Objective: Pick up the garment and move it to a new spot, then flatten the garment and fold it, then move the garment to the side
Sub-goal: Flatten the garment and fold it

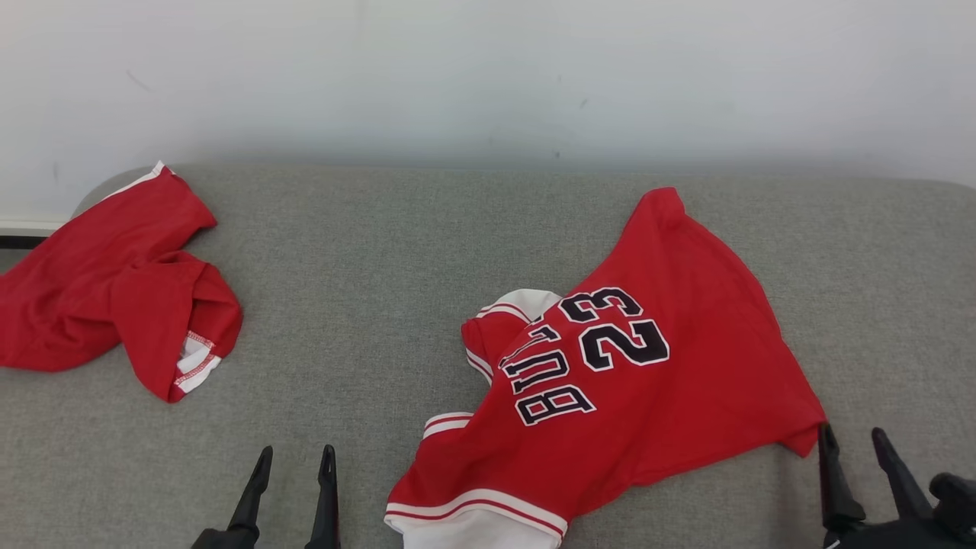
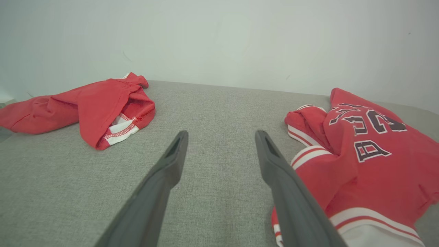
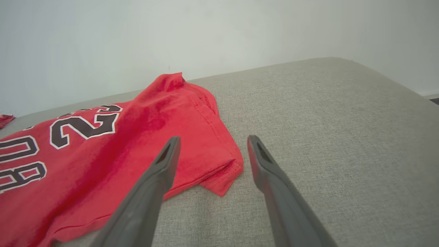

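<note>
Red jersey [image 1: 648, 396] crumpled, centre-right of head frame, on grey counter [image 1: 381, 267]. Soft, light, limp; likely to sag and bunch. Best taken at hem corner [image 1: 802, 444] just beside right pincer [image 1: 852, 431]. Right and left pincer [image 1: 296, 450] spread wide, empty. Second red garment [image 1: 114, 282] upper left

"23", perhaps "BULL", on jersey [image 1: 686, 381]

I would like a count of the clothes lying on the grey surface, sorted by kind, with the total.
Red jersey with the number 23: 1
Crumpled red garment with white trim: 1
Total: 2
</note>
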